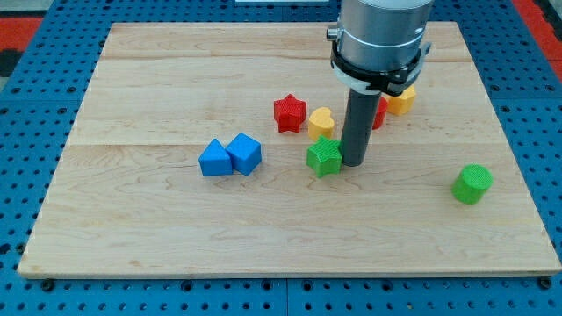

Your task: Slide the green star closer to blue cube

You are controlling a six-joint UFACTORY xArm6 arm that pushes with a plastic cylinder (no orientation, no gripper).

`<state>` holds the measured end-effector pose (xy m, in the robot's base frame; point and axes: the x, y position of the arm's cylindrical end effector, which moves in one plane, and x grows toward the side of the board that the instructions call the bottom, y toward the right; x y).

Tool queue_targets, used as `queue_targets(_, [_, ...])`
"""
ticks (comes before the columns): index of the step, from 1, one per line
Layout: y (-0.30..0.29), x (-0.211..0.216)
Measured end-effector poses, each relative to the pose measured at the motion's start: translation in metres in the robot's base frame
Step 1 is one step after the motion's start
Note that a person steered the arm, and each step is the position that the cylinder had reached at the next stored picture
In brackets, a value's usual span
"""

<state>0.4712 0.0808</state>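
Note:
The green star (324, 157) lies near the middle of the wooden board. My tip (355, 162) stands right against the star's right side. The blue cube (245, 154) lies to the star's left, about a block's width and a half away. A second blue block (214, 159) touches the cube's left side; its shape is triangular.
A red star (289, 113) and a yellow heart (320, 122) lie just above the green star. A red block (379, 112) and a yellow block (402, 99) are partly hidden behind the arm. A green cylinder (472, 183) stands at the right. The board (132, 88) ends at all sides.

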Motion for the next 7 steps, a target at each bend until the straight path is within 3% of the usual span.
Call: queue_targets(7, [-0.058,0.0])
